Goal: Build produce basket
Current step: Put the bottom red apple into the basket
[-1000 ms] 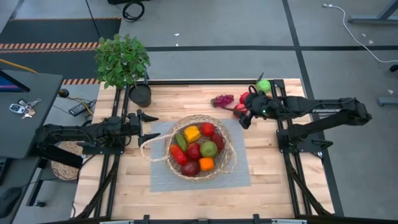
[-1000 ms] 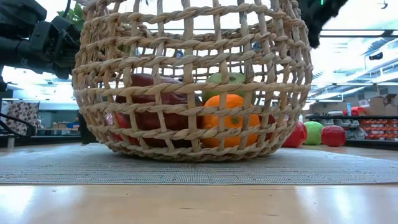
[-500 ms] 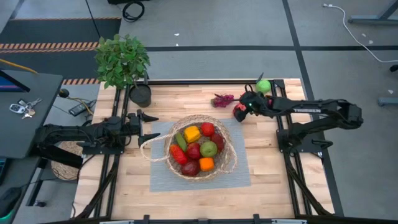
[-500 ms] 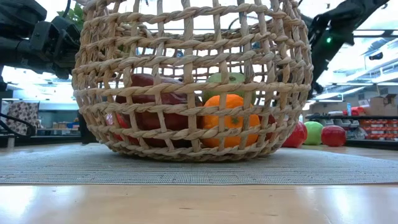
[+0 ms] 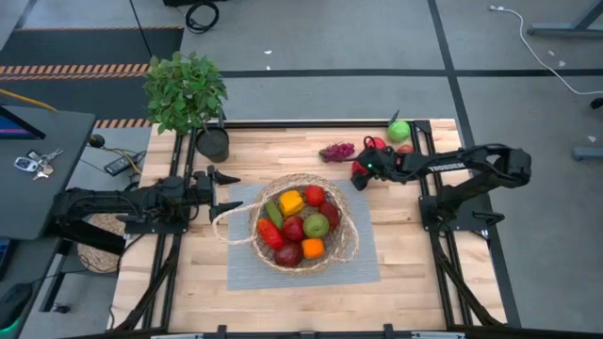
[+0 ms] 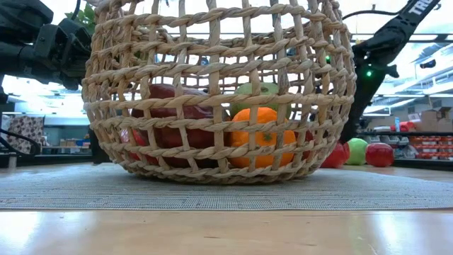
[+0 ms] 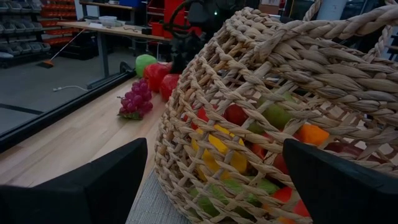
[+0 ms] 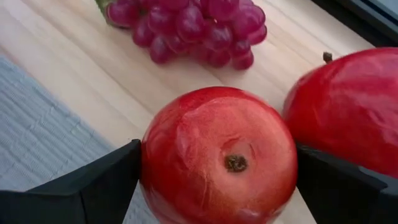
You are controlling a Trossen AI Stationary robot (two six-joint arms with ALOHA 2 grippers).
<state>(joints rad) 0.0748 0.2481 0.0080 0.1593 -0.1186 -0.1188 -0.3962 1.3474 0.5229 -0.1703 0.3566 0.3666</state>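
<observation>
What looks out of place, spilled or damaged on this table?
Nothing stands out. The basket sits upright on its mat, filled; the grape bunch and a few fruits lie outside it, where the right hand brackets a red apple.

Wicker basket [image 5: 344, 247] upright on mat, holding mixed produce [image 5: 300, 226]; grapes [image 5: 336, 151] lie outside.

Woven basket [image 7: 273, 74] holding yellow, green, red and orange produce [image 7: 249, 134]. Purple grape bunch [image 7: 135, 99] on wooden table [image 7: 68, 140] beyond; red and green fruits [image 7: 154, 70] behind it.

potted plant [image 5: 186, 92], grey mat [image 5: 245, 268], keys [image 5: 30, 163]
</observation>
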